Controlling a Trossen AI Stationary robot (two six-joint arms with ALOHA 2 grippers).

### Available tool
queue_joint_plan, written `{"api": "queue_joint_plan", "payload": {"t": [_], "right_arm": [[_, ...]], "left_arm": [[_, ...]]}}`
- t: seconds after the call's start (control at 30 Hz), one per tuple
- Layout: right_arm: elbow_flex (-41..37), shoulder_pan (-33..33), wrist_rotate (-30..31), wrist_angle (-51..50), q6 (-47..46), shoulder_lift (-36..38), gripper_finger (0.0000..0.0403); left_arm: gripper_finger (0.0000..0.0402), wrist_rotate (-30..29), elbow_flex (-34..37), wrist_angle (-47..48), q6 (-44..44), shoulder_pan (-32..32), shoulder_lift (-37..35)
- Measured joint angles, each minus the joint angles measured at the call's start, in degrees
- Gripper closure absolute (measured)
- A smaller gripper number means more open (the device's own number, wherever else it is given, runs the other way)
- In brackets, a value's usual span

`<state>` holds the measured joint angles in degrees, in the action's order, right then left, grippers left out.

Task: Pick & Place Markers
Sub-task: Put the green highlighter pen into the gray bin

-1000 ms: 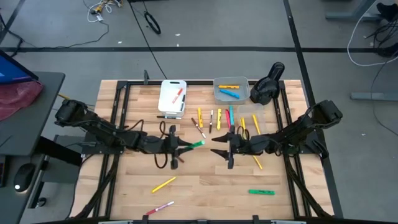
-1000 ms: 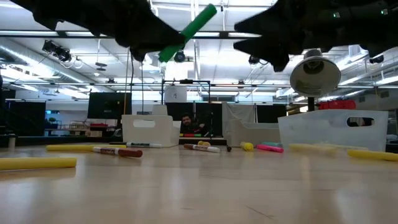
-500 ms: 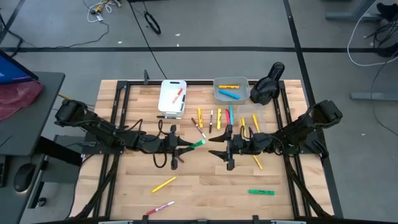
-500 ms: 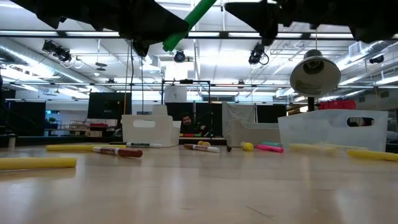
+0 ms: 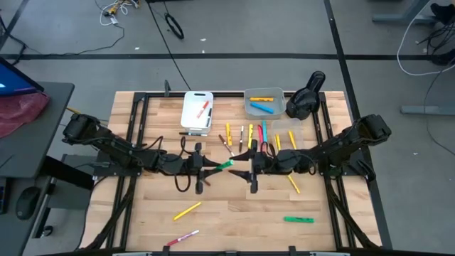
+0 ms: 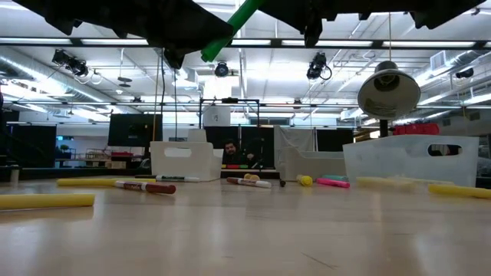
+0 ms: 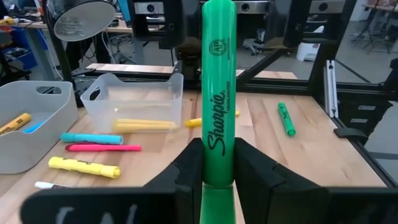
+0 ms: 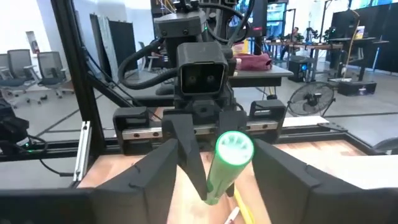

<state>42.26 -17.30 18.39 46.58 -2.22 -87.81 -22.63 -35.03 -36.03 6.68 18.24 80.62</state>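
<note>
The markers lie scattered over the wooden table (image 5: 234,213), but the one that matters is a slim green plastic highlighter (image 5: 226,165), held above mid-table. We see our left gripper (image 5: 206,168) clamped on its lower barrel, fingers (image 7: 189,171) pressed against both sides, so the marker points straight out toward the other arm. Our right gripper (image 5: 245,171) faces it, fingers (image 8: 280,171) spread wide to either side of the green cap end without touching it. This looks to us like a hand-over between the arms.

The risk we judge greatest is timing: if the left gripper lets go before the right has closed, the highlighter drops among the yellow, pink and teal pens (image 5: 250,135) on the table below. A second risk is alignment, since the cap sits a little off-centre between the right fingers; a skewed closing could lever the marker sideways out of the left grip. A further advance could also bring the two grippers together.
</note>
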Motion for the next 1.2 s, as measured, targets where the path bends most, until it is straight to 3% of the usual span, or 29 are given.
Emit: {"api": "queue_joint_plan", "payload": {"t": [0.33,0.6,0.7,0.83,1.0,1.07,1.2], "right_arm": [[0.01,0.63,0.03,0.76,-0.43,0.00,0.0349],[0.19,0.63,1.80,-4.03,-0.79,0.91,0.0355],[2.79,0.66,7.74,-15.22,-1.43,3.58,0.0355],[11.71,2.19,16.32,-42.03,-2.72,7.25,0.0355],[24.72,11.38,18.07,-71.85,-5.90,7.14,0.0355],[26.56,16.62,17.15,-76.02,-3.42,6.31,0.0355],[26.59,28.70,9.80,-75.98,2.43,4.51,0.0355]], "left_arm": [[0.0315,-0.07,-0.04,-0.06,0.09,-0.04,-0.02],[0.0270,-0.16,-0.04,-0.11,0.65,-0.47,-0.04],[0.0226,-0.22,-0.04,0.53,1.68,-1.17,-0.04],[0.0171,-0.22,-0.04,2.05,2.42,-2.02,-0.02],[0.0139,-0.24,-0.04,2.97,4.53,-2.45,-0.02],[0.0137,-0.23,-0.04,3.26,4.70,-2.45,-0.02],[0.0141,-0.21,-0.04,3.56,4.72,-2.23,-0.02]]}}
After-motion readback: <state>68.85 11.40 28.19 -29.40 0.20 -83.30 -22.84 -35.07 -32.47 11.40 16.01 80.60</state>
